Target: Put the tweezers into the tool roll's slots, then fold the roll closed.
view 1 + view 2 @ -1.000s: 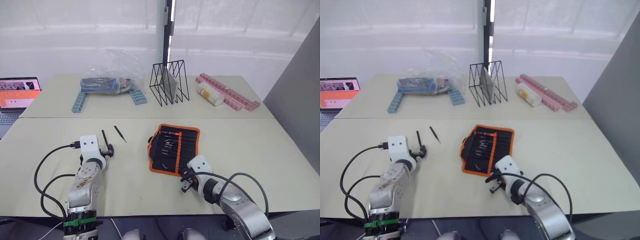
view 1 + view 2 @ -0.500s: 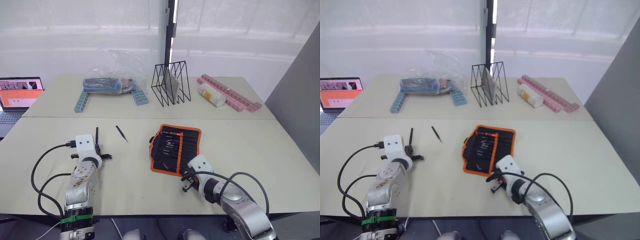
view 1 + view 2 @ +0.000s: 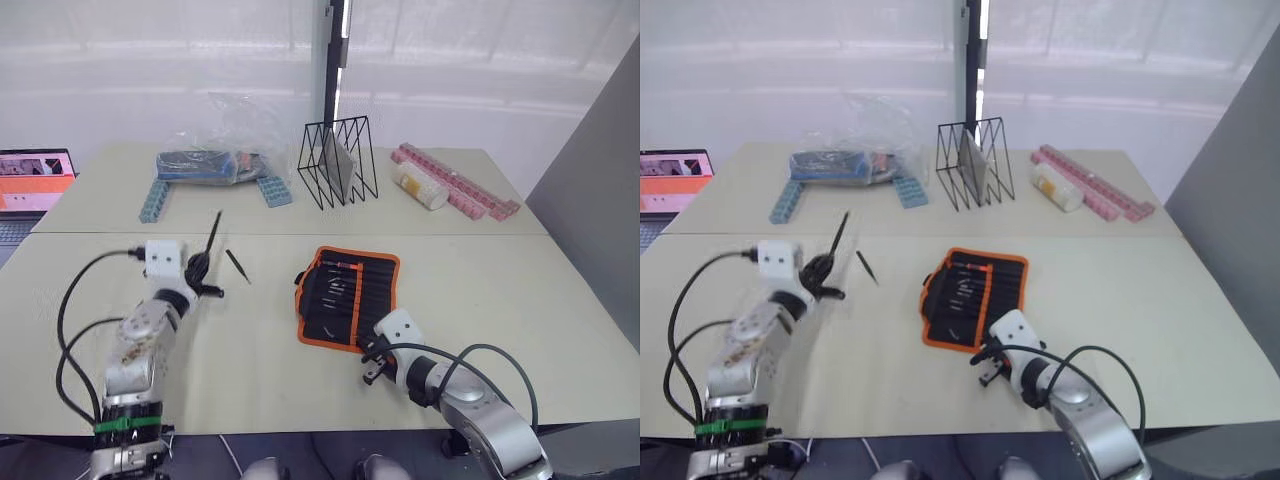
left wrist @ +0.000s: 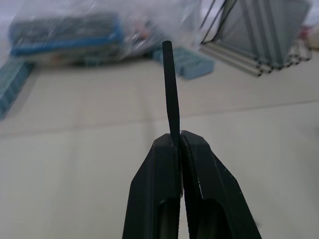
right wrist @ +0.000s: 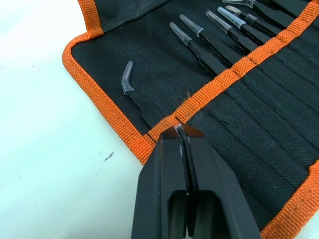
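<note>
- Nearest, the right hand is pinched tight on the orange inner band of the flat black fabric tool roll with orange trim, at the roll's 6 o'clock edge, pinning it to the bench.
- The roll lies open at mid-bench. Its narrow stitched black slots already hold several slim black pointed tweezers with clear tip caps, side by side, with a bent-tipped one in the slot nearest the edge. So the filling looks well advanced; folding has not begun.
- At the roll's 9 o'clock, well apart from it, the left hand is clamped on one slim black tweezer, lifted above the bench and tilted upward.
- One more black tweezer lies loose on the bench, between the left hand and the roll.
- By my reading, two tweezers remain to be slotted, then the fold.
- The pale beige bench is two tops butted together.
- At 12 o'clock stands a black wire rack; at 11 a clear plastic bag over blue blocks; at 1 pink strips and a pale cylinder.
- At far 9 o'clock, a laptop. Behind, a white wall and a dark upright post.
</note>
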Robot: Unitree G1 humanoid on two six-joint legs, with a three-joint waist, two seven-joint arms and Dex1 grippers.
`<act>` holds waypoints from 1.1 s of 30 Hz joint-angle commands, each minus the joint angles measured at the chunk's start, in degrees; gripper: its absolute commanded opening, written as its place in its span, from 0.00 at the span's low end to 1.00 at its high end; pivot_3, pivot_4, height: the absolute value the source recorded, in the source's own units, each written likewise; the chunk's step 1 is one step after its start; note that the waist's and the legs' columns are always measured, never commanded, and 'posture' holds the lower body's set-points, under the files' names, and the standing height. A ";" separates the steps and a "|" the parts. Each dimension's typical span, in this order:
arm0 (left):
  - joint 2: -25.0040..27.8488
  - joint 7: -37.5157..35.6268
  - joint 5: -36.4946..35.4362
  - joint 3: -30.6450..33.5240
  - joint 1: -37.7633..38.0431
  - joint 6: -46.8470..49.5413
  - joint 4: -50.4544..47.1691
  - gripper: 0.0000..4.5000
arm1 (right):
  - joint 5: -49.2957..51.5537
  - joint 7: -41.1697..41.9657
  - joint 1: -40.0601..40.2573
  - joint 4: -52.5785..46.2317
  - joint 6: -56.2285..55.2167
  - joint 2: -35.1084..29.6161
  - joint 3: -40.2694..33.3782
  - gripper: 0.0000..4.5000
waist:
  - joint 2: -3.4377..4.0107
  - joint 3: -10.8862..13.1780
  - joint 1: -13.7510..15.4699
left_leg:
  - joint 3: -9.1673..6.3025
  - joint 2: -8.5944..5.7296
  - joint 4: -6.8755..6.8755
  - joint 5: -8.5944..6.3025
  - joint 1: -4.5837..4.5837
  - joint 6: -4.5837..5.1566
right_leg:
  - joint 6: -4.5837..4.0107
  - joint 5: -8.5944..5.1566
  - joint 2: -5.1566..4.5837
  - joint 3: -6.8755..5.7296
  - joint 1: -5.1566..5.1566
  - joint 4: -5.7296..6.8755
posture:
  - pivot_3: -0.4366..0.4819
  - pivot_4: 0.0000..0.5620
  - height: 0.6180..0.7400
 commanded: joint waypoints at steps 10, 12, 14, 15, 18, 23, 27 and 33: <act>-3.47 -22.32 -0.51 -20.77 -14.25 0.60 9.11 0.01 | -0.20 -0.17 1.31 4.10 4.26 -0.37 1.54 0.00 | 0.06 0.05 -0.71 | 0.11 -0.09 0.01 0.26 -0.03 0.46 | 0.04 0.02 0.87 -0.20 0.17 0.04 | 0.48 0.27 0.97; -1.21 -26.78 1.52 -24.30 -13.74 -1.10 9.47 0.01 | -0.18 -0.46 1.53 3.79 4.37 -0.33 1.41 0.00 | 0.06 0.05 -0.84 | 0.16 -0.10 0.02 0.26 -0.02 0.48 | 0.10 0.04 1.13 -0.10 0.16 0.03 | 0.48 0.27 0.97; 2.03 -31.08 3.48 -27.28 -12.62 -2.62 8.97 0.01 | -0.11 -0.74 1.65 3.67 4.40 -0.26 1.37 0.00 | 0.08 0.06 -0.87 | 0.16 -0.07 0.01 0.26 -0.02 0.49 | 0.10 0.04 1.24 -0.04 0.13 0.06 | 0.48 0.27 0.97; 3.49 -32.63 4.08 -28.13 -12.17 -3.08 8.81 0.01 | -0.08 -0.85 1.66 3.71 4.37 -0.19 1.37 0.00 | 0.10 0.07 -0.83 | 0.16 -0.05 0.01 0.26 -0.02 0.49 | 0.10 0.04 1.28 -0.02 0.11 0.09 | 0.48 0.27 0.97; 6.71 -35.71 4.40 -28.20 -11.23 -3.59 8.42 0.01 | -0.09 -1.21 1.73 3.69 4.33 0.05 1.48 0.00 | 0.09 0.10 -0.64 | 0.15 -0.03 0.01 0.26 -0.04 0.49 | 0.11 0.03 1.29 -0.01 0.09 0.10 | 0.48 0.27 0.97; 11.86 -39.95 7.32 -28.83 -10.67 -7.30 9.81 0.01 | 0.10 -1.79 1.76 3.90 4.15 0.42 1.43 0.00 | 0.06 0.12 -0.39 | 0.15 -0.03 0.15 0.27 -0.09 0.50 | 0.13 0.02 1.28 0.08 0.10 0.06 | 0.48 0.27 0.97; 13.47 -41.86 10.84 -30.26 -11.42 -11.61 12.67 0.01 | 0.12 -1.90 1.55 4.27 4.05 0.62 1.41 0.00 | 0.06 0.12 -0.19 | 0.16 -0.02 0.18 0.27 -0.09 0.50 | 0.13 0.02 1.31 0.10 0.09 0.09 | 0.48 0.27 0.97; 15.05 -45.22 13.77 -31.48 -12.25 -16.32 16.94 0.01 | 0.08 -1.92 1.21 4.59 4.02 0.79 1.43 0.00 | 0.05 0.11 -0.29 | 0.19 -0.01 0.24 0.27 -0.13 0.51 | 0.13 0.02 1.38 0.12 0.07 0.16 | 0.48 0.27 0.97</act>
